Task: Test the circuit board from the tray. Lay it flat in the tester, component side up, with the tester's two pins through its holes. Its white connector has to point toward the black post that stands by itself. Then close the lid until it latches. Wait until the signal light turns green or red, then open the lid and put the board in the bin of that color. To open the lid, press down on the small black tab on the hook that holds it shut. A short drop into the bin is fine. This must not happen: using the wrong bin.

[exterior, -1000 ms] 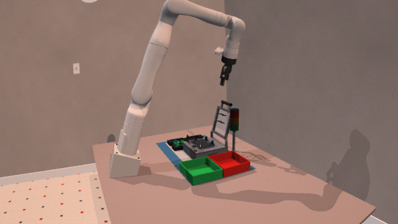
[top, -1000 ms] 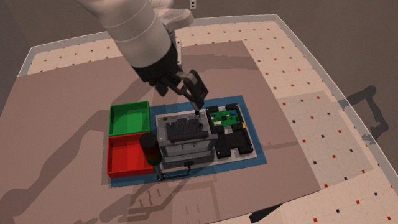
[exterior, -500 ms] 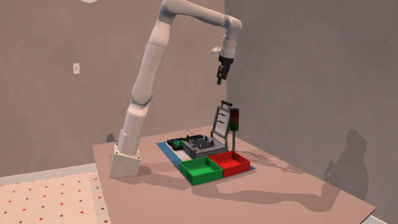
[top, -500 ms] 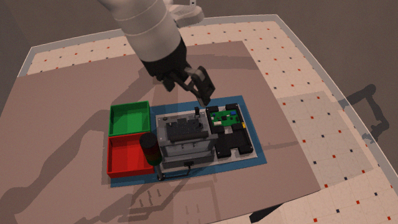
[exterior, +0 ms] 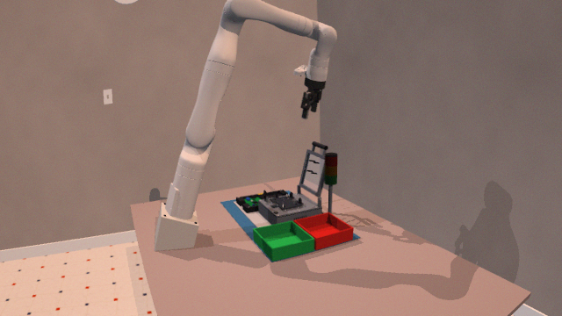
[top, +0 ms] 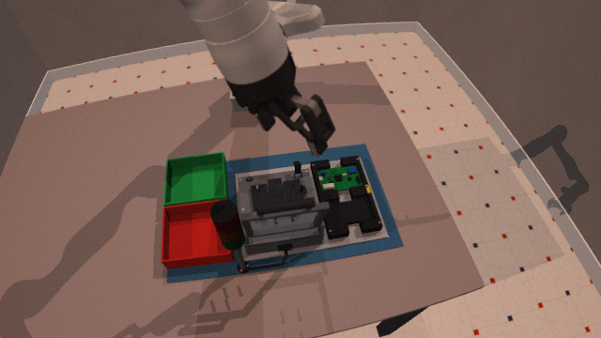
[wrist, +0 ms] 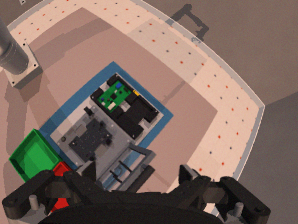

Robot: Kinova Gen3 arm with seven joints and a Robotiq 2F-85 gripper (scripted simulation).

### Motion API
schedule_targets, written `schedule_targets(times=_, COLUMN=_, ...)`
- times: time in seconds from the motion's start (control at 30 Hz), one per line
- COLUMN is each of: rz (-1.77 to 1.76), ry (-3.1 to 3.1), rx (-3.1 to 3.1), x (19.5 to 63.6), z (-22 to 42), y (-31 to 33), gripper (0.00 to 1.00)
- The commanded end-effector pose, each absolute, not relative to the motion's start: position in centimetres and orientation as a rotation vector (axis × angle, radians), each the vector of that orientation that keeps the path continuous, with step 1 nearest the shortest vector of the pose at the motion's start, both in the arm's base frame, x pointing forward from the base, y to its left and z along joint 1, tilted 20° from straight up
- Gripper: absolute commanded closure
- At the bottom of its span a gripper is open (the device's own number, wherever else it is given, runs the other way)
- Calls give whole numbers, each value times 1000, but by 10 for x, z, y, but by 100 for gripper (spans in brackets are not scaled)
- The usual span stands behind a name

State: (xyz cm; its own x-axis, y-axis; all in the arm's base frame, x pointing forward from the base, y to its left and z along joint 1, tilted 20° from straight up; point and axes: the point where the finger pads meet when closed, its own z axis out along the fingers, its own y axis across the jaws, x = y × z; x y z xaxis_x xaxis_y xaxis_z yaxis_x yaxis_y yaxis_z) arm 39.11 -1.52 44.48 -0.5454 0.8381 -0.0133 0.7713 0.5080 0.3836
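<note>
Circuit board in the black tray, tester alongside (lid raised), claw overhead, spread wide

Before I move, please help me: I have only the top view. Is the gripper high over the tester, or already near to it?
Observer: High. In the exterior view, the gripper hangs well above the tester, higher than the handle of the lid.

Operator: And the lid, how steep does it stand? From above I can not judge.

Observer: The exterior view shows the lid standing steeply up, leaning only slightly, with its handle at the top.

Operator: Is something between the fingers?

Observer: No. In the wrist view they stand wide apart, with nothing held between them.
</note>
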Motion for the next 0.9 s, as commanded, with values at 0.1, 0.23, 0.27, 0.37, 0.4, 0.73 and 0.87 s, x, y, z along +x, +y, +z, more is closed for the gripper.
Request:
schedule_targets(times=0.1, rz=498, ry=2551, rx=1376, x=389, z=446, y=-10, gripper=0)
schedule_targets(times=0.23, rz=495, ry=2537, rx=1404, x=386, z=445, y=-3, gripper=0)
schedule_targets(times=0.27, rz=495, ry=2537, rx=1404, x=386, z=445, y=-3, gripper=0)
schedule_targets(times=0.37, rz=491, ry=2523, rx=1432, x=384, z=443, y=4, gripper=0)
schedule_targets(times=0.4, rz=491, ry=2523, rx=1432, x=384, z=443, y=4, gripper=0)
schedule_targets(times=0.73, rz=484, ry=2495, rx=1488, x=379, z=440, y=18, gripper=0)
schedule_targets(times=0.87, rz=484, ry=2495, rx=1488, x=379, z=440, y=18, gripper=0)
